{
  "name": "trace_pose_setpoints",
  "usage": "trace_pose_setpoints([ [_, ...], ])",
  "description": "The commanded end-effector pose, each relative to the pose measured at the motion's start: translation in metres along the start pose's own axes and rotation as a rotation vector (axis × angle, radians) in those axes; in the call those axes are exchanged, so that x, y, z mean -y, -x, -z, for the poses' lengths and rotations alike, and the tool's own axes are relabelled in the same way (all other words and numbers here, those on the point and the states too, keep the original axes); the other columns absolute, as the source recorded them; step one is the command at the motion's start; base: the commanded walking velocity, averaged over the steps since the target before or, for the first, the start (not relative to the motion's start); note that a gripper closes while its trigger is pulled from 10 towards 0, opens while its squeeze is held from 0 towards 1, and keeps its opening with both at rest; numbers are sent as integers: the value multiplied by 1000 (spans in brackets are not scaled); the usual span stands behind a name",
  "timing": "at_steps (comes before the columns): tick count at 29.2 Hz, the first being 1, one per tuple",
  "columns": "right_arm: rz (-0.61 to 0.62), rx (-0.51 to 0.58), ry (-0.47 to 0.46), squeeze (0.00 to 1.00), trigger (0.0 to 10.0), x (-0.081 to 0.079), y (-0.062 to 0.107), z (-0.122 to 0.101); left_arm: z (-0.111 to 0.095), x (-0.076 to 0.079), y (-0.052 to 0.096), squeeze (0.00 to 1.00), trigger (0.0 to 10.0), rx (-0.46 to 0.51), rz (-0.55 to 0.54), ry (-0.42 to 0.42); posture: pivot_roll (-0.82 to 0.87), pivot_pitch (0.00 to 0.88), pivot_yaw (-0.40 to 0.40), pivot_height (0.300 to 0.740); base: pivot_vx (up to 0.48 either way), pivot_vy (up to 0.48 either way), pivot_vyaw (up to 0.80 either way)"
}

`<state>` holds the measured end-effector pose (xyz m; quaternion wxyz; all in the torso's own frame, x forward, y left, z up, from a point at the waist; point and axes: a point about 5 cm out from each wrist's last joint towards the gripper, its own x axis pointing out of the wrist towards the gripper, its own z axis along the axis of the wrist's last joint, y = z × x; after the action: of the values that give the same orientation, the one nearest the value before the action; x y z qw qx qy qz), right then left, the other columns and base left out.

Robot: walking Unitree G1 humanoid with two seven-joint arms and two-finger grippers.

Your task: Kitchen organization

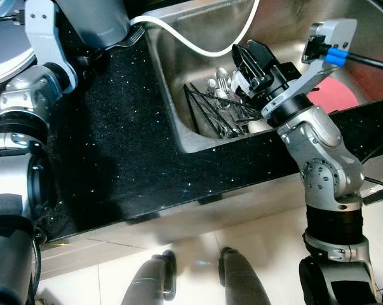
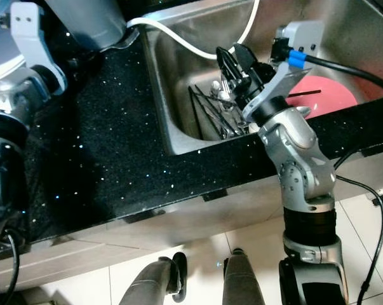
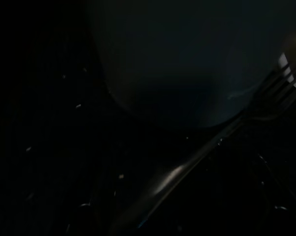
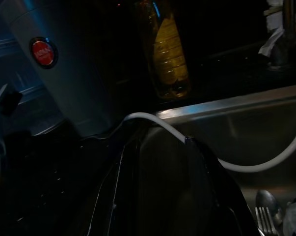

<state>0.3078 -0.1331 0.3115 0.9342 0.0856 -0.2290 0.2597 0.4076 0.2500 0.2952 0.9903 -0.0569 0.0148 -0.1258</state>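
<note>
- The right claw point(image 1: 248, 60) hangs over the sink point(image 1: 178, 95), its two black fingers spread apart and grasping nothing; it points roughly level toward the far side of the sink, so my guess is that it is not yet lining up to pick a piece out.
- The cutlery, spoons and forks with some dark thin utensils, lies heaped on the sink floor just below and near the claw, a sensible place for washed or waiting pieces.
- A white hose point(image 1: 197, 44) curves across the far part of the sink, passing just beyond the claw; it could snag the fingers on the way down.
- A red plate point(image 1: 337, 95) lies in the sink to the right, partly behind the arm.
- The left claw is at the far left of the black speckled surface point(image 1: 121, 159); whether it is clenched or released I cannot tell. Its wrist view, very dark, shows a fork point(image 3: 226, 132) lying on the surface beside a grey canister point(image 1: 96, 22).
- In the right wrist view a bottle of yellow liquid point(image 4: 170, 54) stands behind the sink, to the right of the canister.
</note>
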Motion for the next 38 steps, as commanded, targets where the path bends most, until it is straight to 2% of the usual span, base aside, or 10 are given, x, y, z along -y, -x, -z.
trace_pose_setpoints([
  [1,-56,-1,-15,0,10000,-10,-1,0,23,-19,12,0,10000,-136,-42,94,-61,356,130,740,0,0,0],
  [8,-65,3,-37,0,10000,-11,-6,4,23,-13,19,0,10000,-220,146,122,-30,290,114,740,0,0,0],
  [12,-81,18,-54,0,10000,-14,-12,5,35,6,24,0,10000,-324,319,-32,-15,258,107,740,0,0,0],
  [14,-93,30,-63,0,10000,-15,-16,5,56,19,40,0,10000,-400,374,-283,3,221,97,740,0,0,0],
  [16,-93,30,-63,0,10000,-15,-16,5,56,19,40,0,10000,-400,374,-283,3,221,97,740,0,0,0],
  [18,-103,41,-69,0,10000,-16,-19,6,76,39,60,0,10000,-448,455,-423,13,192,94,740,0,0,0],
  [22,-108,52,-73,0,10000,-16,-22,5,88,54,77,0,10000,-481,504,-469,17,180,91,740,0,0,0],
  [27,-107,64,-75,0,10000,-15,-23,6,89,54,74,0,10000,-471,425,-453,15,157,97,740,0,0,0],
  [30,-96,81,-68,0,10000,-13,-23,4,64,48,62,0,10000,-301,229,-390,1,149,108,740,0,0,0],
  [38,-79,89,-67,0,10000,-10,-22,4,25,40,43,0,10000,-41,8,-250,-6,146,103,740,0,0,0],
])
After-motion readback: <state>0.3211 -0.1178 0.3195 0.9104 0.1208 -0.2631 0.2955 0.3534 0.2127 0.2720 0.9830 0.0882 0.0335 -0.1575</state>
